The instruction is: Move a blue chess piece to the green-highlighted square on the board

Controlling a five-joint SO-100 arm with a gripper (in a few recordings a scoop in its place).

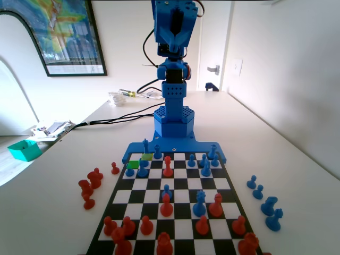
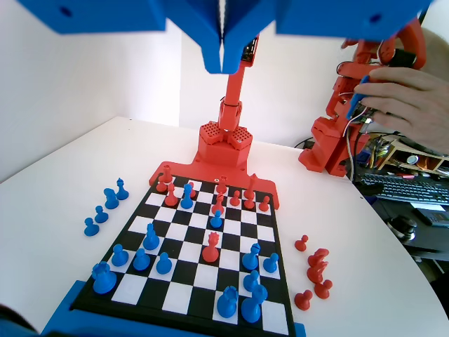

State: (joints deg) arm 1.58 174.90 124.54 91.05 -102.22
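**Inspector A:** We begin with the slim blue plastic chess piece with the narrow pointed top [image 1: 145,144]. Where do we find it?

**Inspector B:** In the fixed view it stands upright in the row nearest the blue arm, towards the left. As far as we can judge, it sits at the far edge of the paler yellow-green tinted square [image 1: 147,156]. Nothing touches it.

**A:** And the solid mid-green highlighted square [image 1: 133,164]?

**B:** It is one row nearer the camera and one column left, diagonally next to the yellow-green one. We see no piece on it. One short round-headed blue pawn stands just beyond its near edge, with a taller, pointed blue piece beside it.

**A:** What is the state of the blue two-finger gripper [image 2: 223,60]?

**B:** In the wrist view its jaws hang pressed together, with only a thin seam between them and nothing held. It rides high above the flat black-and-white checkered board with the black rim [image 1: 186,146], well away from every piece.

**A:** What is our finding on progress?

**B:** We judge that the task has not started. The piece is not gripped and the target square is vacant. Still to do are opening the jaws, descending, gripping the piece, carrying it diagonally and setting it down. The crowded neighbouring pawns will call for care.
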